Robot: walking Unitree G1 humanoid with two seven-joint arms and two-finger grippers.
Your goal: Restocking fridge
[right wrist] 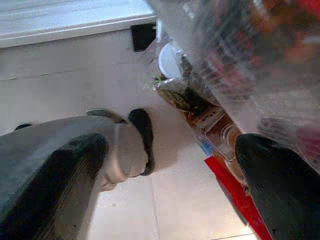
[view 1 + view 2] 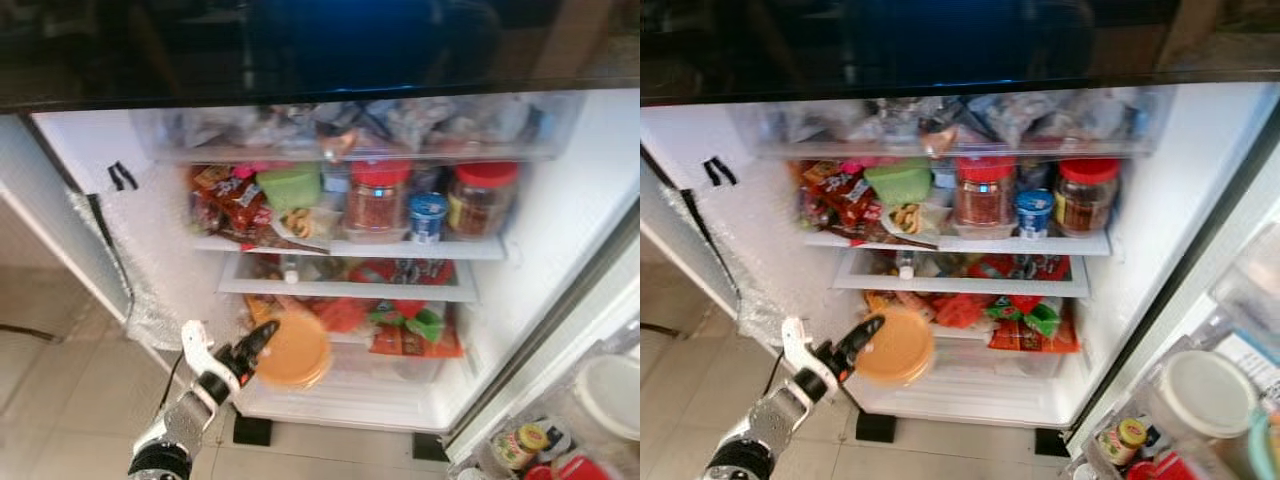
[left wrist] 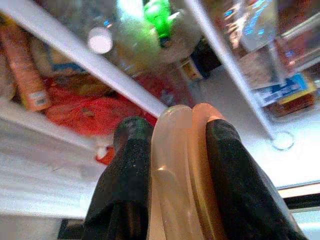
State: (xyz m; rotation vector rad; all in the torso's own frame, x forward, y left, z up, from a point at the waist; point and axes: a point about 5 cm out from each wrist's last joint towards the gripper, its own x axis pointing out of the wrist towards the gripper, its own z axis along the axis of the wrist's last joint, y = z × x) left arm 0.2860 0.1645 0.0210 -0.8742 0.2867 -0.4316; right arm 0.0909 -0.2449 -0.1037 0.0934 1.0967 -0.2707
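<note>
The fridge stands open in front of me, its shelves packed with food. My left gripper is low at the fridge's left side, shut on a round container with an orange lid. In the left wrist view the container is pinched edge-on between the two black fingers. The container hangs in front of the lowest shelf, above the clear bottom drawer. My right gripper is open over the tiled floor beside the fridge door's shelf, with nothing between its fingers.
Two red-lidded jars, a green tub and a blue cup sit on the upper shelf. Packets crowd the shelves below. The door shelf at right holds a white-lidded tub and a small jar.
</note>
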